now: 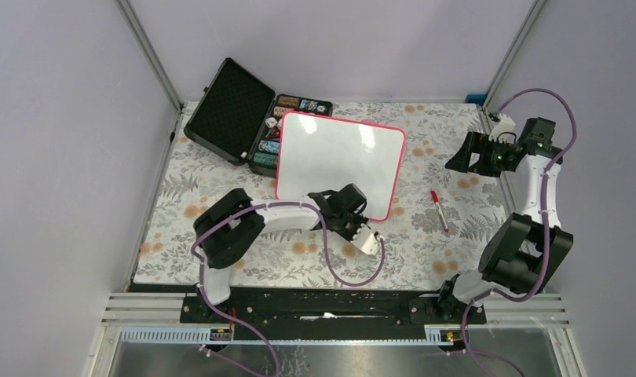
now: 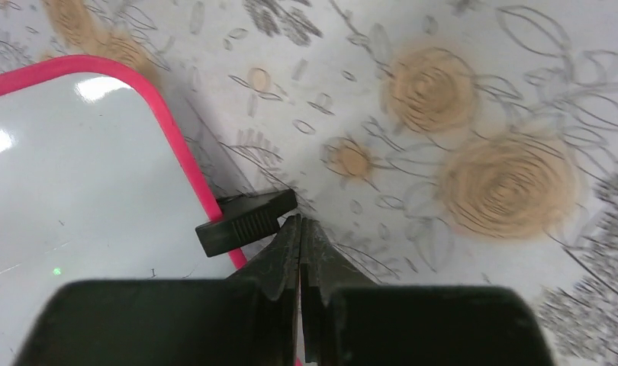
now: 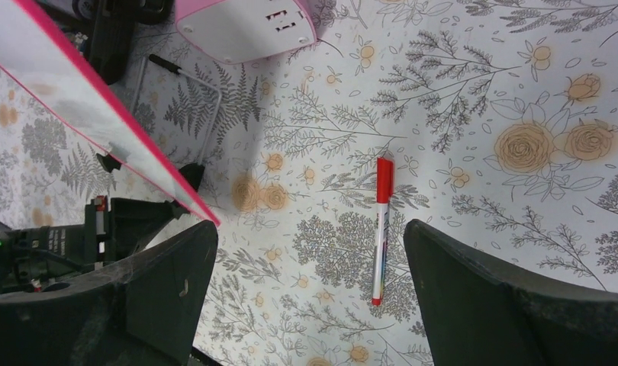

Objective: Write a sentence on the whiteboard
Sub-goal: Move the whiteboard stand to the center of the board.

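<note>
**Left arm.** In the top view the elbow folds at lower left and the forearm runs right along the near edge of the whiteboard [image 1: 340,161]. The left gripper [image 1: 365,237] points toward the lower right, just off the board's lower right corner. In the left wrist view its jaws are pressed together with nothing between them, beside a black foot [image 2: 245,221] under the pink rim.

**Right arm.** It rises from its base at lower right to the upper right of the frame. The right gripper [image 1: 466,154] faces left, jaws spread wide and empty.

**Work items.** The whiteboard lies at frame centre on the floral tablecloth [image 1: 456,118], its upper left corner at the black case [image 1: 235,110]. A red marker [image 1: 439,210] lies on the cloth, right of the board.
</note>
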{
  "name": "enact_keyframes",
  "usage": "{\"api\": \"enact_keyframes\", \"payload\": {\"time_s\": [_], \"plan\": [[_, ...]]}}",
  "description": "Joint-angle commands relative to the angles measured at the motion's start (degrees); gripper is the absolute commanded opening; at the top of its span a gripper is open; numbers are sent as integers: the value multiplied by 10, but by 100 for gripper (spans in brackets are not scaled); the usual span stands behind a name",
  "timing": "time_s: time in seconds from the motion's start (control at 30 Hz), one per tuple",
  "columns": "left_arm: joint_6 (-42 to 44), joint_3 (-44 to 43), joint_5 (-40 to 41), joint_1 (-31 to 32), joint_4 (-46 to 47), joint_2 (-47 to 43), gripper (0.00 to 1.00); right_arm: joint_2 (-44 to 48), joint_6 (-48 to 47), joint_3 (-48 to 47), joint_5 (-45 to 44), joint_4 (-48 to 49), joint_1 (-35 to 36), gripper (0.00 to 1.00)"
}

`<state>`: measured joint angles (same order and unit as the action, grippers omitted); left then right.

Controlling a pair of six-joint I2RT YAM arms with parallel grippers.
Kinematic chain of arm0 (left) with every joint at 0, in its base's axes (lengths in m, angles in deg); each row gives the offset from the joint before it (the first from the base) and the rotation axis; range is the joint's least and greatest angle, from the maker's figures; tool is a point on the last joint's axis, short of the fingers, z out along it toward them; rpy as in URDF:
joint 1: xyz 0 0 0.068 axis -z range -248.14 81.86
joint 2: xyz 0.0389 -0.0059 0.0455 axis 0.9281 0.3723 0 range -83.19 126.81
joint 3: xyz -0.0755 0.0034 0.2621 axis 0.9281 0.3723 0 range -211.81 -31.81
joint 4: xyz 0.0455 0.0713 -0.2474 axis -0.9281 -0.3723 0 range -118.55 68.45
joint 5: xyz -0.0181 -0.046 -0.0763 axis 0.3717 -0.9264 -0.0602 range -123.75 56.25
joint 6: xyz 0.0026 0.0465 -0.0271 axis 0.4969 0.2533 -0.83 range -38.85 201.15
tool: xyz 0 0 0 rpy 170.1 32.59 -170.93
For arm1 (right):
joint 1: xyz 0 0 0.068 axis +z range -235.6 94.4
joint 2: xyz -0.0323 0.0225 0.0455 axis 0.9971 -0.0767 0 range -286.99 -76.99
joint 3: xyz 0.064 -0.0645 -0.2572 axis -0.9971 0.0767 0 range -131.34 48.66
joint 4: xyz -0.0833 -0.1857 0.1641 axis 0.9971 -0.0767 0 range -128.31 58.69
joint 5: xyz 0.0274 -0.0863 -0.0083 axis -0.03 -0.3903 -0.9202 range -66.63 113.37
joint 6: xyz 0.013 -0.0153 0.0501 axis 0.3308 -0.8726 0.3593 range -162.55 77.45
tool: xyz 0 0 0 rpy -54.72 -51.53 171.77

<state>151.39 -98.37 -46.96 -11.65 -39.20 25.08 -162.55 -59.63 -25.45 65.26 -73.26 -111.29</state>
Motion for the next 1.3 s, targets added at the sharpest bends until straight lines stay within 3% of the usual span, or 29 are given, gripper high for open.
{"api": "enact_keyframes", "payload": {"time_s": [0.0,0.43,0.67,0.77,0.87,0.93,1.03,1.13,1.27], "plan": [[5,-58,3,5,33,41,0,-18,-39,-27,38,-36,-19,99],[-93,-227,-4,36,81,172,0,-29,-110,-32,57,-92,-47,99],[-219,-338,25,37,71,226,1,-22,-140,-17,73,-118,-48,99],[-257,-305,-14,37,67,171,7,-20,-152,6,78,-119,-47,99],[-307,-263,-60,41,48,94,29,-21,-157,22,69,-120,-44,99],[-351,-278,-69,42,-17,66,38,-18,-152,37,54,-109,-36,99],[-386,-268,-67,42,-92,17,44,-4,-137,71,10,-75,-8,94],[-421,-224,-57,37,-114,-47,51,18,-115,117,-62,-16,35,86],[-493,-202,-54,13,-138,-84,53,26,-91,154,-143,38,76,78]]}}
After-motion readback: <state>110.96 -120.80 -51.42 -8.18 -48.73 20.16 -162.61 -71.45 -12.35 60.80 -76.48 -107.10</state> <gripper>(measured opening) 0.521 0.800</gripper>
